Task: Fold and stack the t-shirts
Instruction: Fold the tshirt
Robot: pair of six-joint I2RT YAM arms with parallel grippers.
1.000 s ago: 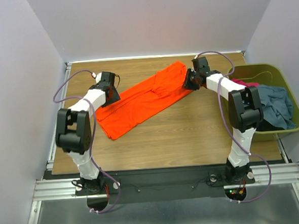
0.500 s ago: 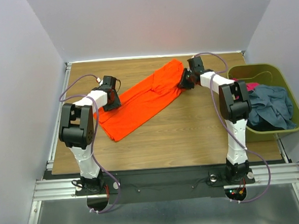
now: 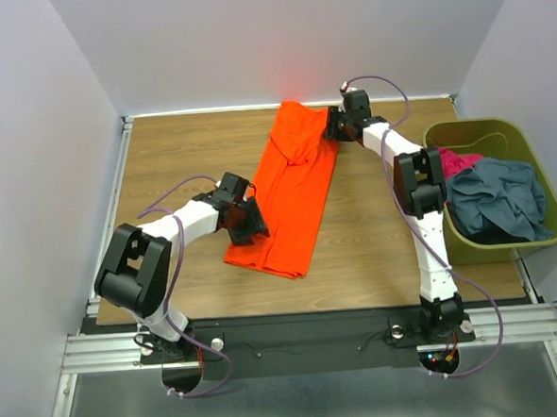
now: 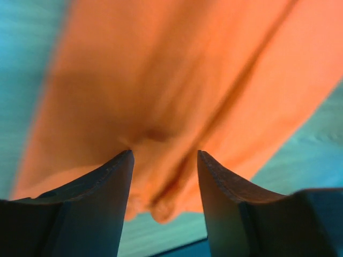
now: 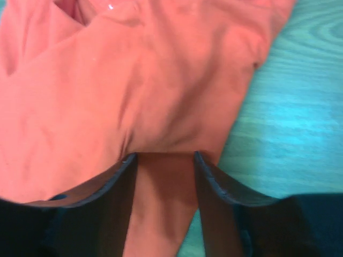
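Left gripper (image 3: 251, 221) sits at the near-left edge of the orange t-shirt (image 3: 292, 193). In the left wrist view its two dark fingers (image 4: 115, 182) stand apart with orange cloth bunched between them; if they really pinch it or are letting go, I cannot tell. Right gripper (image 3: 334, 129) is at the far-right corner of the same shirt, jaws also apart with cloth running between; grip or release, again cannot tell.

Orange shirt lies as a long narrow band on the table (image 3: 162, 159), far end near the back edge, near end close to the left gripper. It looks folded lengthwise already, w/ a ridge along the middle.

Step in hand, I judge: laying the band straight after the lengthwise fold. Next move probably needs both grippers free of the cloth, then one end brought over the other.

Cloth is thin, soft, matte, w/ small wrinkles near the fingers. Right of the orange shirt, a green tub (image 3: 526, 241), hard and glossy, holds the blue-grey shirt (image 3: 496, 200) and pink shirt (image 3: 457, 162), both crumpled.
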